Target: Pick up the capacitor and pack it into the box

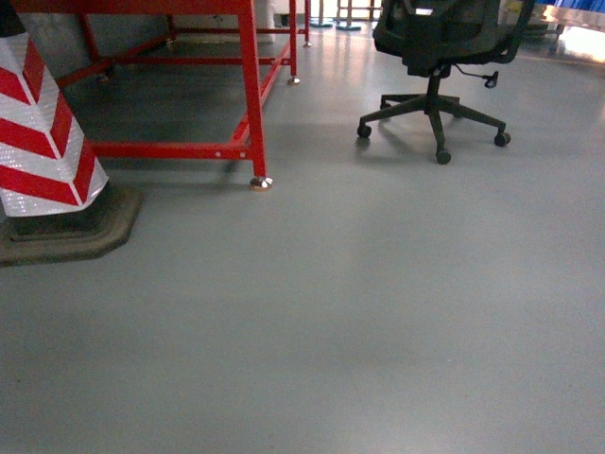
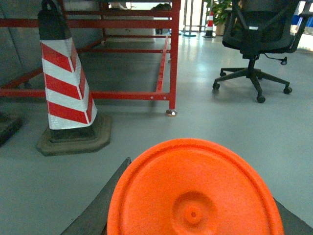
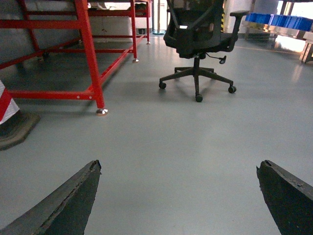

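I see an orange disc (image 2: 195, 191) filling the space between my left gripper's (image 2: 188, 205) fingers (image 2: 100, 205), clamped there. My right gripper (image 3: 178, 196) is spread wide, holding nothing, over grey floor (image 1: 378, 312). A red frame (image 1: 250, 95), striped cone (image 2: 66, 83) and office chair (image 1: 440, 57) stand ahead. No box in sight.

Probably workshop: grey floor (image 1: 378, 312), red steel frame (image 1: 250, 95), striped traffic cone (image 2: 66, 83), office chair (image 1: 440, 57).
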